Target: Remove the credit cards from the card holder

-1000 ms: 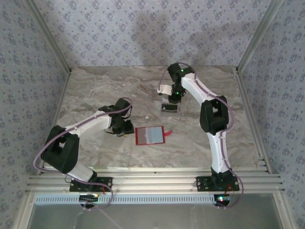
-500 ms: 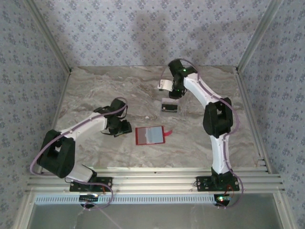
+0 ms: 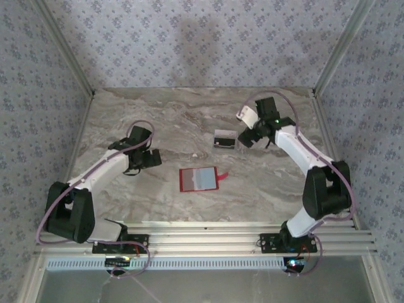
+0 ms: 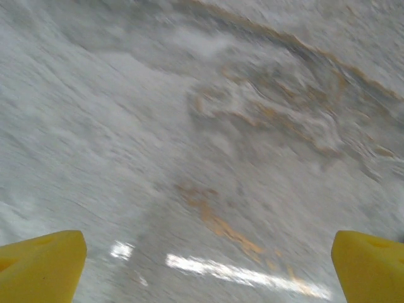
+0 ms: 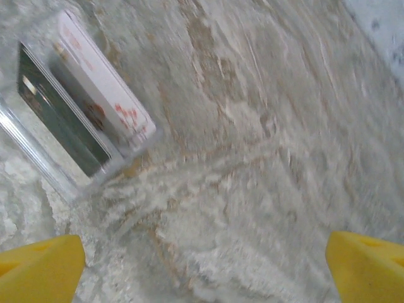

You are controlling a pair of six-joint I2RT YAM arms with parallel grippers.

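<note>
One flat red folding card holder point(image 3: 199, 178) lies open mid-worktop point(image 3: 158, 113), grey pocket up, long axis left-right, tab pointing right. A clear plastic box with cards point(image 3: 224, 139) in it stands beyond it, apart. Your left hand point(image 3: 148, 158) and right hand point(image 3: 247, 137) stand wide, holding nothing.

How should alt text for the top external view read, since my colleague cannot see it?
An open red card holder lies flat on the marbled table, a clear plastic box with cards in it apart beyond it. The left gripper and right gripper hover either side, both open and empty.

Left tool point(image 3: 149, 158) and right tool point(image 3: 247, 138) both hover with jaws spread wide (nothing held).
</note>
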